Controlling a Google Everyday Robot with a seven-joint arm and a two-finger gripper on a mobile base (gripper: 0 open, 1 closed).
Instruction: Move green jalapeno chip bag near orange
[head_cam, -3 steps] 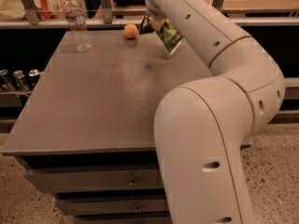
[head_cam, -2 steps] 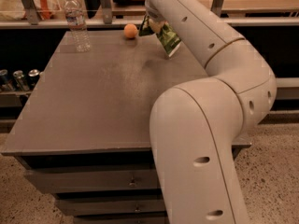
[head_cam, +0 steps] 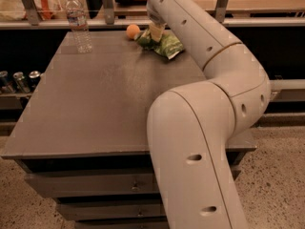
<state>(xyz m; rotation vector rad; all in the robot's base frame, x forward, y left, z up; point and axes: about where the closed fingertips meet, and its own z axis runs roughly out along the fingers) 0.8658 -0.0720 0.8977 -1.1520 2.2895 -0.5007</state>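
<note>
1. The green jalapeno chip bag (head_cam: 162, 43) lies on the counter (head_cam: 95, 104) near its far edge. It is just beside the orange (head_cam: 133, 31), on the side away from the water bottle (head_cam: 78, 23).
2. The gripper (head_cam: 156, 31) is down at the bag's upper end. I cannot tell whether it grips the bag or is open.
3. The placing looks done. What is left, I judge, is a release, if needed, and lifting the arm clear.

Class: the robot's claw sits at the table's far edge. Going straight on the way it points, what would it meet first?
The claw points down at the green jalapeno chip bag, so probably the bag first, then the table; the orange lies beside that line.
</note>
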